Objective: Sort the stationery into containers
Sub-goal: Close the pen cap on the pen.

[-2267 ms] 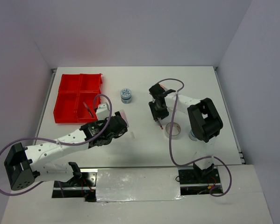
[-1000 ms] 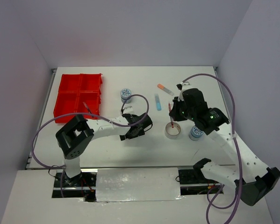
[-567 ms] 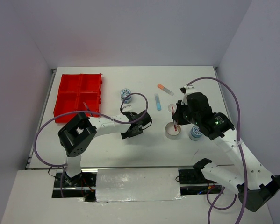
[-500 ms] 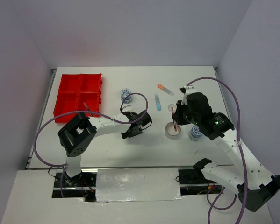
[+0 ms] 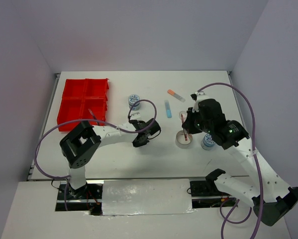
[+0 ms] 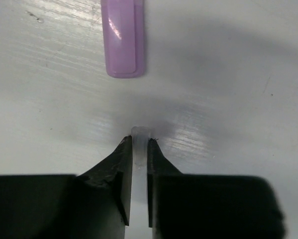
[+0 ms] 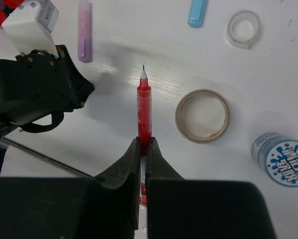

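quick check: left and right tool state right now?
Left tool: closed on a small whitish piece.
Right tool: closed, holding the red pen.

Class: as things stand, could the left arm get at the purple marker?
Probably yes: the purple marker lies on bare table just ahead of the left gripper, nothing between. But its jaws are closed on a small pale piece, which would need dropping first.

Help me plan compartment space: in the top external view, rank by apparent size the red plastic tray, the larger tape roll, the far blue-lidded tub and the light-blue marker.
1. Red plastic four-compartment tray.
2. Larger tape roll.
3. Far round blue-lidded tub and light-blue short marker: unranked; the marker is longer, the tub wider.
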